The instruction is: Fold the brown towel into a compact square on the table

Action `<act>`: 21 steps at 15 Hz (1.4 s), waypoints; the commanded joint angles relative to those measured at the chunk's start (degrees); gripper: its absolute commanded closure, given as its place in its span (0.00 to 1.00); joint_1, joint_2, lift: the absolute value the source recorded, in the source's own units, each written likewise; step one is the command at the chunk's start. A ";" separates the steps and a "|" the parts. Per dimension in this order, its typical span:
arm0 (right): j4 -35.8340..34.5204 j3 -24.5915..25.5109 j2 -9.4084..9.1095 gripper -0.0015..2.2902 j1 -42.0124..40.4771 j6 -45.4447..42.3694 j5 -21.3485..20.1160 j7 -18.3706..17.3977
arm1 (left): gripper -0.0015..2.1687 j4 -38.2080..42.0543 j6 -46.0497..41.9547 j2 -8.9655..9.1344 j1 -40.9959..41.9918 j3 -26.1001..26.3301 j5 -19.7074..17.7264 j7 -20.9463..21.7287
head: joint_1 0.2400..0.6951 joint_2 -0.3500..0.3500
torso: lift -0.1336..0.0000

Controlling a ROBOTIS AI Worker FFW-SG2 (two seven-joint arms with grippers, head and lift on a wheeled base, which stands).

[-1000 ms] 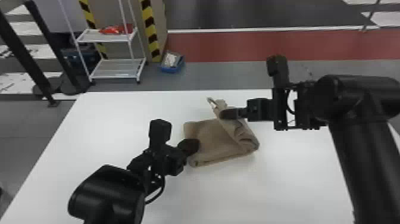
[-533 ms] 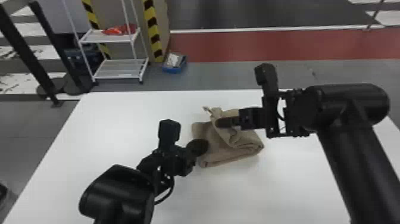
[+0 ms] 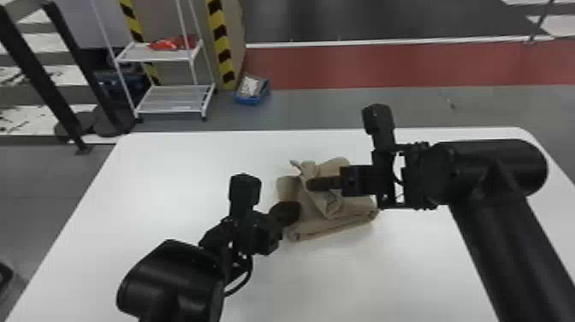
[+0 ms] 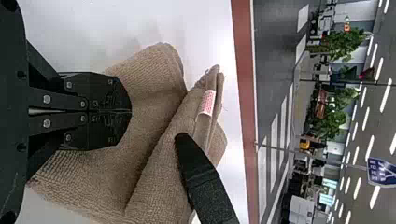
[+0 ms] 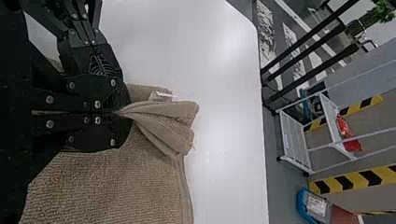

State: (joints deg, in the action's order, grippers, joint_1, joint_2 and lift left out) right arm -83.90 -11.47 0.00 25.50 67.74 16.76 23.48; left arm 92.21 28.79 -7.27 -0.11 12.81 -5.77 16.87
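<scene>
The brown towel [image 3: 338,218] lies folded and bunched in the middle of the white table, one flap raised with its white tag [image 4: 207,102] showing in the left wrist view. My right gripper [image 3: 311,184] is over the towel, and in its wrist view the right gripper [image 5: 122,112] is shut on a pinched, pleated part of the cloth. At the towel's left side is my left gripper [image 3: 291,213]; the left gripper [image 4: 130,111] has its fingers together over the towel in its own wrist view, with no cloth visibly pinched between them.
The white table [image 3: 141,180] extends around the towel. Beyond its far edge stand a white shelf rack [image 3: 171,98] with a red item and a blue bin [image 3: 252,90] on the floor. The two grippers are close together over the towel.
The right gripper has moved left with the held flap, which now leans further over the towel. The left gripper has shifted slightly right. The towel appears a little further right.
</scene>
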 commanded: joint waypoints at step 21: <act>-36.34 14.37 10.81 0.86 -38.77 -22.60 0.90 2.01 | 0.82 1.74 0.00 0.06 2.84 0.11 0.06 -1.31 | 1.00 0.42 | 0.14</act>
State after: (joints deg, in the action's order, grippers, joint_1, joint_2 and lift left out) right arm -119.36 3.64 10.80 -9.30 52.66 21.47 25.14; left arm 94.02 28.78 -7.20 2.70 12.92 -5.70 15.55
